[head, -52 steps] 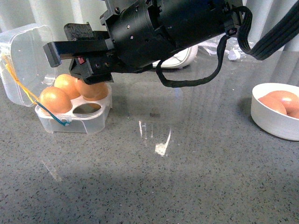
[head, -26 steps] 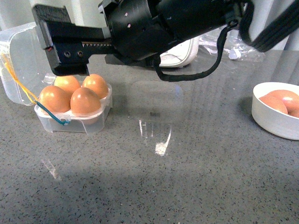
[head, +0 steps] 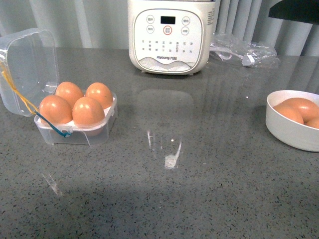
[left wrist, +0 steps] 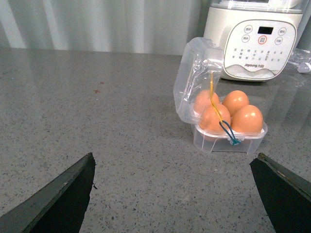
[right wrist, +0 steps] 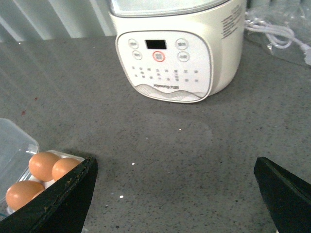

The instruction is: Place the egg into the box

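The arm that filled the upper half of the front view half a second ago has pulled clear of the box [head: 75,135]. Only a dark edge of it [head: 296,10] remains in the upper right corner of the frame.

Findings for you:

- The egg [head: 88,110] sits in the near right hollow of the box, at the left of the frame. That hollow was empty a second ago. It stands upright, level with its three neighbours, and nothing touches it.
- All four hollows are filled. The lid [head: 30,64] stands open at the upper left, with the elastic bands [head: 22,97] trailing across the near left corner.
- Right gripper [right wrist: 175,184]: fingers spread wide with nothing between them — released.
- Left gripper [left wrist: 174,184]: likewise spread and empty, facing the box from a distance.
- The bowl [head: 284,129] at the right edge holds more eggs, well apart from the box. The cooker [head: 172,35] stands at the top centre.

Assessment: the placing looks complete. The box has no free hollow, so you have nothing further to load. The task does not ask you to close the lid — I judge that optional.
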Tool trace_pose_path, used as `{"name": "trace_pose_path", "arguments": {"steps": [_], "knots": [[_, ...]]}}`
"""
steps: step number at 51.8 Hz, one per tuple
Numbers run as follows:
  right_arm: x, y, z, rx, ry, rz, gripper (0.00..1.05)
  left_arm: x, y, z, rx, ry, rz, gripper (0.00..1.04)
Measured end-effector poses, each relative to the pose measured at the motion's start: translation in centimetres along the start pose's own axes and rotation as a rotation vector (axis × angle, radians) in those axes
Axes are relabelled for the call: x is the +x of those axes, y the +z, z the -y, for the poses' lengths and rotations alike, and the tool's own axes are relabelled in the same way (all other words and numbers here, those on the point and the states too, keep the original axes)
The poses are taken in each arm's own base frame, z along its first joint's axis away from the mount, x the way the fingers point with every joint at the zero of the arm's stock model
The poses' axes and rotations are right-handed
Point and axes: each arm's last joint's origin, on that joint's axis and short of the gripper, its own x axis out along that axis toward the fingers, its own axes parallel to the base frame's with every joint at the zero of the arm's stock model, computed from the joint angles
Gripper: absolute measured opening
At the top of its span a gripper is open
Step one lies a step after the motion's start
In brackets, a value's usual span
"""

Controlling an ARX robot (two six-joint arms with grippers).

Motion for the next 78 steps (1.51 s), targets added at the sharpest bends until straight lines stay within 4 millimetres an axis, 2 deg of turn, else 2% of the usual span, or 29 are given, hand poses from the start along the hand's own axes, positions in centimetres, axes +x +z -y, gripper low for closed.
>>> {"name": "trace_pose_path", "arguments": {"steps": [2, 5, 10, 17, 24, 32, 60, 71, 78], "knots": [[0.1, -0.3, -0.2, -0.016, -0.029, 0.029, 0.96, 0.0, 0.0, 0.0, 0.0, 0.0, 0.0, 0.98], [-0.5, -1.4, 0.4, -0.088, -0.225, 0.227, 0.83, 0.0, 0.0, 0.0, 0.0, 0.002, 0.0, 0.98], [-3.5, -3.9, 3.0, -0.131, -0.358, 0.361, 0.61, 0.0, 0.0, 0.0, 0.0, 0.003, 0.0, 0.98], [-6.6, -6.9, 5.6, -0.148, -0.394, 0.364, 0.3, 0.0, 0.0, 0.0, 0.0, 0.0, 0.0, 0.98], [-8.5, -9.4, 6.7, -0.163, -0.37, 0.342, 0.04, 0.0, 0.0, 0.0, 0.0, 0.002, 0.0, 0.98], [-10.4, -11.2, 7.8, -0.161, -0.392, 0.35, 0.03, 0.0, 0.0, 0.0, 0.0, 0.002, 0.0, 0.98], [-14.3, -14.6, 9.3, -0.159, -0.393, 0.35, 0.03, 0.0, 0.0, 0.0, 0.0, 0.002, 0.0, 0.98], [-15.0, -16.0, 9.2, -0.162, -0.389, 0.361, 0.03, 0.0, 0.0, 0.0, 0.0, 0.002, 0.0, 0.98], [-15.3, -16.1, 9.0, -0.162, -0.389, 0.359, 0.03, 0.0, 0.0, 0.0, 0.0, 0.002, 0.0, 0.98]]}}
